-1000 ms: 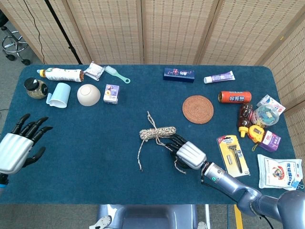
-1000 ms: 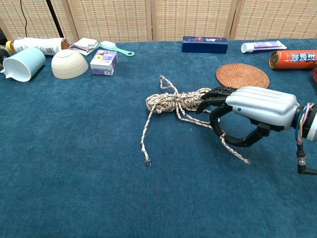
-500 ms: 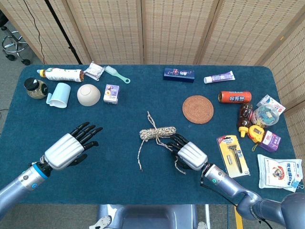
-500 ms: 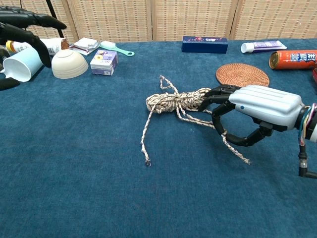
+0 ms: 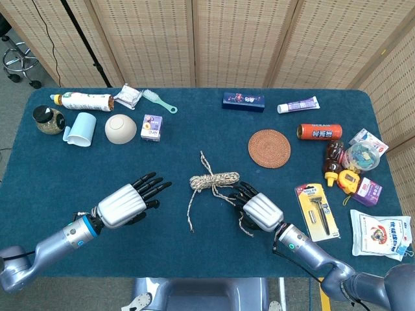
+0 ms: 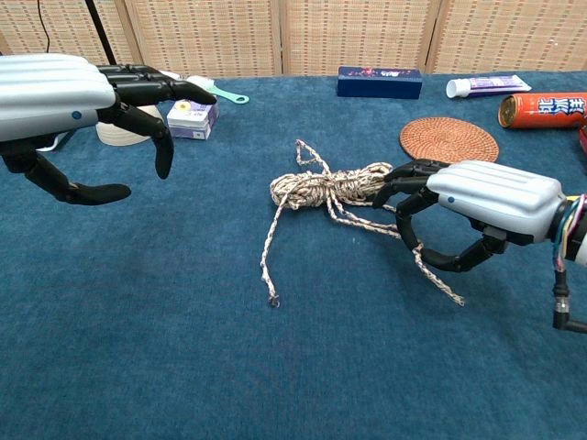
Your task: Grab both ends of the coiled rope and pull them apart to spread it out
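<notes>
The coiled beige rope (image 5: 214, 180) (image 6: 328, 187) lies mid-table. One loose end trails toward the front left (image 6: 272, 300), and a second strand runs right to an end (image 6: 456, 298). My right hand (image 5: 259, 208) (image 6: 470, 209) rests at the coil's right end. Its fingertips (image 6: 393, 180) are by the coil and its thumb curves below, with the right strand pinched between thumb and finger. My left hand (image 5: 127, 203) (image 6: 81, 101) floats left of the rope with its fingers spread, holding nothing.
A round woven coaster (image 5: 269, 148) lies behind the right hand. A razor pack (image 5: 316, 210) sits to its right, with snacks and bottles (image 5: 353, 170) beyond. A bowl (image 5: 120, 128), a blue cup (image 5: 80, 129) and a small box (image 5: 151, 127) stand at the back left.
My left hand has swept in from the table's left edge toward the rope. The right hand has stayed at the coil's right end, shifting only slightly.
</notes>
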Robot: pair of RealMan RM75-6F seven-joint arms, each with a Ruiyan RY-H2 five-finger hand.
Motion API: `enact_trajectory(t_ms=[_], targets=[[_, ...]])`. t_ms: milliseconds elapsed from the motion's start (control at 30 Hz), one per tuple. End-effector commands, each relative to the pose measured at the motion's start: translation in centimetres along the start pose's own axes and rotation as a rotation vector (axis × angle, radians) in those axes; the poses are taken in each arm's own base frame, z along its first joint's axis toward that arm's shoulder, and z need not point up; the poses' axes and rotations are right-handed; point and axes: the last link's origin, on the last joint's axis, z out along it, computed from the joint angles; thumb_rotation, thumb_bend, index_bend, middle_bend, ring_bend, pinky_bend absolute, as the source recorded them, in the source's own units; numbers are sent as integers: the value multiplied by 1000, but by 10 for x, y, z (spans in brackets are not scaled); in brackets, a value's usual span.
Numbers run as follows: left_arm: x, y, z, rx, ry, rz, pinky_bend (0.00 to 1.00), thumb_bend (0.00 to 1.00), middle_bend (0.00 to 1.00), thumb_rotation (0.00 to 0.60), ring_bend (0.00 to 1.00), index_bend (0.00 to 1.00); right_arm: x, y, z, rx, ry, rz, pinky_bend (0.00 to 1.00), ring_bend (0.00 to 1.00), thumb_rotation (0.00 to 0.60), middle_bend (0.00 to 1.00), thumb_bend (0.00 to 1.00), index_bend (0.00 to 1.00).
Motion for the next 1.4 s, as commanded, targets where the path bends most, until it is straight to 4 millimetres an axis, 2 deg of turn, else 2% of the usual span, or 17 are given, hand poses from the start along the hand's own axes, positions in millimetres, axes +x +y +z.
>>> enact_trajectory(t_ms=[33, 267, 533, 1267, 1400], targets=[[-3, 3, 8, -15, -1, -2, 0, 361, 0, 600, 0, 432, -1, 1, 0, -5, -2, 1, 0, 86, 600, 204, 514, 597], [-11, 8, 24, -37, -13, -15, 0, 337, 0, 600, 0, 441, -2, 4, -2, -19, -7, 6, 0, 87, 600, 205, 515, 598], [-17, 13, 37, -51, -31, -18, 0, 256, 0, 600, 0, 441, -5, 8, -4, -32, -10, 17, 0, 88, 600, 205, 514, 599], [-37, 34, 67, -89, -90, -18, 0, 260, 0, 600, 0, 517, -11, 21, -9, -70, -13, 30, 0, 93, 600, 207, 515, 602], [-43, 39, 78, -101, -103, -17, 0, 303, 0, 600, 0, 522, -12, 25, -12, -86, -16, 31, 0, 94, 600, 207, 515, 603]])
